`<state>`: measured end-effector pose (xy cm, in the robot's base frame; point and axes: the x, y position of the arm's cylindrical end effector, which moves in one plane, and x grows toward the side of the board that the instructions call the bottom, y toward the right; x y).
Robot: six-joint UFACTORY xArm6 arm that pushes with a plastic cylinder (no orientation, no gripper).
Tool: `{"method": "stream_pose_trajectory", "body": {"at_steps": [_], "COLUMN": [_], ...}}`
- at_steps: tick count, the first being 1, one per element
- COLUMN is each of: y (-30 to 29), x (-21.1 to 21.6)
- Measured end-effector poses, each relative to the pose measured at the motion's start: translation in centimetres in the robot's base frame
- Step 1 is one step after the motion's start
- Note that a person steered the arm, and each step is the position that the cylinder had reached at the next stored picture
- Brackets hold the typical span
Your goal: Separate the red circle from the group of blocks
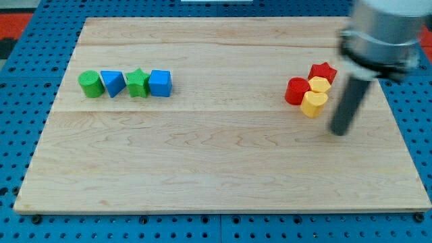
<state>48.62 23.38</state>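
The near edge of the wooden bench [223, 202] lies bare at the view's bottom. There are no jaws on this arm, so nothing is spread or pinched; it ends in a dark rod whose lower end, my tip [339, 131], rests on the wood.

The red circle [295, 91] sits to the view's left of my tip, near it. It touches the yellow block [314, 103] and a second yellow block [319, 84], both of which lie between it and my tip; a red star [323, 71] sits behind them. The circle looks small, light and rigid, likely to slide easily and perhaps roll off a glancing push. I judge its right flank, at the seam with the yellows, the place to press.

Far left stand a green circle [90, 84], blue triangle [113, 82], green star [138, 82] and blue block [160, 83].

The arm's upper body is blurred and cropped, and the yellow shapes are unclear.
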Motion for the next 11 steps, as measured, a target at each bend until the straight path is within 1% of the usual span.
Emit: {"method": "stream_pose_trajectory", "body": {"at_steps": [1, 2, 3, 4, 5, 6, 7, 8, 9, 10, 11], "y": [-1.1, -5.2, -5.6, -5.8, -7.7, -11.7, -10.4, -12.1, -17.8, -19.2, -14.6], "x": [-1.7, -4.8, -5.9, -8.3, -9.8, -11.1, -9.7, -11.8, -12.5, -17.2, -21.3]}}
